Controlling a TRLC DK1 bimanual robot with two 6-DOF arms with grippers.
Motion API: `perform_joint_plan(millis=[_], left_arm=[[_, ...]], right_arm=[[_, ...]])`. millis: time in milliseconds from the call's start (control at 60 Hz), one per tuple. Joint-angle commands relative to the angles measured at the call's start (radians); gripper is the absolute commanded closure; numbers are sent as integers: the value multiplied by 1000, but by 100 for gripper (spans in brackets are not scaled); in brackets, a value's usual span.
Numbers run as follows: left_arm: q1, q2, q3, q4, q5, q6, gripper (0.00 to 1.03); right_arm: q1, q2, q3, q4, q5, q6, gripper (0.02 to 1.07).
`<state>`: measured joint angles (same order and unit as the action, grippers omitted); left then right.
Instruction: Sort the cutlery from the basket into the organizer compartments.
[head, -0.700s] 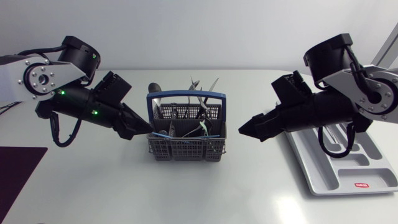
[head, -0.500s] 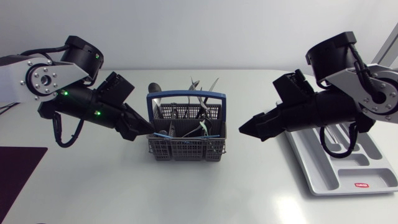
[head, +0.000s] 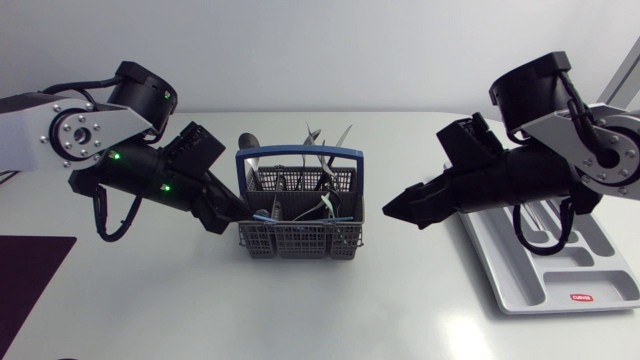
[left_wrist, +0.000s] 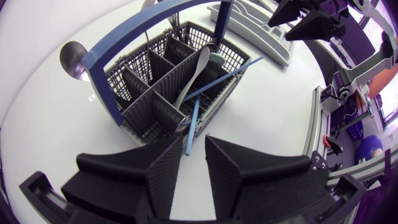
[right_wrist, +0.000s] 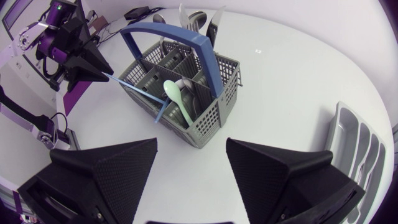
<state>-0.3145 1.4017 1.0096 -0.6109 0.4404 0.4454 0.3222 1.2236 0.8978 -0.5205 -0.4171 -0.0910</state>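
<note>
Your left pincer (left_wrist: 194, 140) sits low at the near wall of the cutlery basket (left_wrist: 149, 115), fingers only a little apart. A thin blue handle (left_wrist: 189, 127) pokes out of the basket into that gap, between the fingers but not yet clamped from both sides. Centre it in the gap before you close, take it close to the tip, and draw it out along its own slant. The pale spoon (left_wrist: 198, 68) leans right beside it, and the basket's blue carry handle (left_wrist: 124, 37) arches above, so a straight lift would likely snag or tip the basket. Your right pincer (right_wrist: 191, 144) hangs wide apart, holding nothing, to the right of the basket. The organizer (head: 545, 285) lies on the worktop (head: 150, 300) under that arm.
</note>
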Motion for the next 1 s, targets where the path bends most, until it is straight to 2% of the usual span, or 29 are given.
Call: perform_joint_plan(millis=[0,567,717,883,983], left_arm=[[-12,22,-28,5,-12,-8,76],[-34,46,-35,36,-46,-16,76],[-44,48,-42,51,-48,-20,80],[-46,49,-48,63,-49,-22,98],[-51,42,-51,63,-49,-22,100]], right_arm=[[9,-7,-30,-12,3,-7,27],[18,-9,-51,-3,3,-6,25],[20,-10,-54,-3,3,-7,25],[18,-12,-56,-3,5,-7,24],[18,-12,-56,-1,5,-9,24]])
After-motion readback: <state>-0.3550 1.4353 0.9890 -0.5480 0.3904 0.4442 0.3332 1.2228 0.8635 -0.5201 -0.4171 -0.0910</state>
